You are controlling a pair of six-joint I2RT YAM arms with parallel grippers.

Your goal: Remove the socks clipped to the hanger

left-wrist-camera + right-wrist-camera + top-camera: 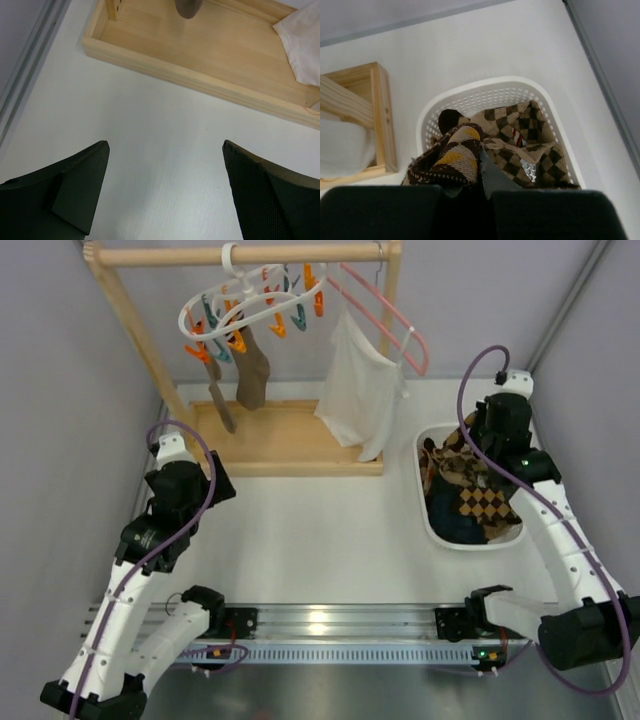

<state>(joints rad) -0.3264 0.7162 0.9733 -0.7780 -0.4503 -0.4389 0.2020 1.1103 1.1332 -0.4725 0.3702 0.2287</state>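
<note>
Your right gripper (481, 167) is pinched closed on an argyle sock (451, 159), held over the white basket (485, 86) that sits off the right end of the wooden rack (290, 445). I take that position as deliberate, so the sock drops among those already piled there rather than draping over the rim. Your left gripper (165, 155) has its fingers spread wide with nothing between them, high over the table (150, 115) just in front of the rack's base near its left corner (a sensible waiting spot, below the work). The hanger (245, 302) hooks over the rack's top rail near its middle, and two brown socks (252, 370) hang clipped from it, toes dangling toward the rack's base. The white cloth (360, 390) on the rail's right half is not yours to take. My read: release into the basket first, then send the free arm up to a hanging sock, pulling downward so the clip lets go without swinging the hanger off the rail
</note>
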